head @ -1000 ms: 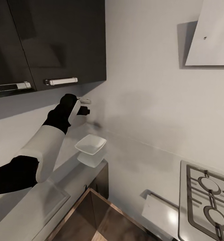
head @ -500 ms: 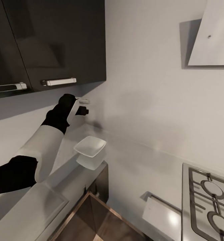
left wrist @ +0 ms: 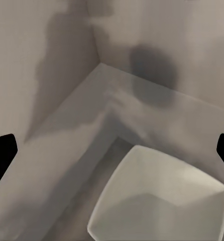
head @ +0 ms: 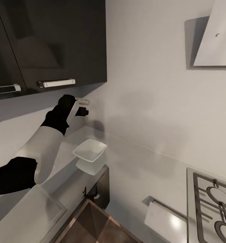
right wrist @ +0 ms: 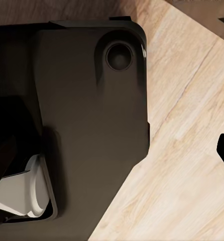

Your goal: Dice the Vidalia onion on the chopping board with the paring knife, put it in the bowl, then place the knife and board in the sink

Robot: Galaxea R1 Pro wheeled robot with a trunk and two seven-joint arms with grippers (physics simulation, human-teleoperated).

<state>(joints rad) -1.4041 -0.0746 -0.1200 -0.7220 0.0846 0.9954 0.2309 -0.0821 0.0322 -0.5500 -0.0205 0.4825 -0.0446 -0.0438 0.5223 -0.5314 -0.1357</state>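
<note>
Head view has the left gripper [head: 83, 106] raised above the bowl [head: 90, 151] near the desk [head: 31, 206] edge. Left wrist shows its jaws spread wide, holding nothing; right wrist shows wood floor [right wrist: 192, 150], its jaws' state unclear.

countertop [head: 42, 202]: light-grey strip is lying bare from the near end up to the bowl; room for a gripper to pass along it.
bowl [head: 90, 150]: white dish is sitting near the countertop's far end, by its front edge; bare surface is showing between it and the wall corner.
wall cabinets [head: 48, 44]: dark doors are hanging over the countertop, capping the room above it.
left arm [head: 47, 145]: is stretching over the countertop, its left gripper [head: 83, 106] hovering above the bowl, fingers spread apart.
stove [head: 210, 202]: grates are occupying the right side, well apart from the bowl.
</note>
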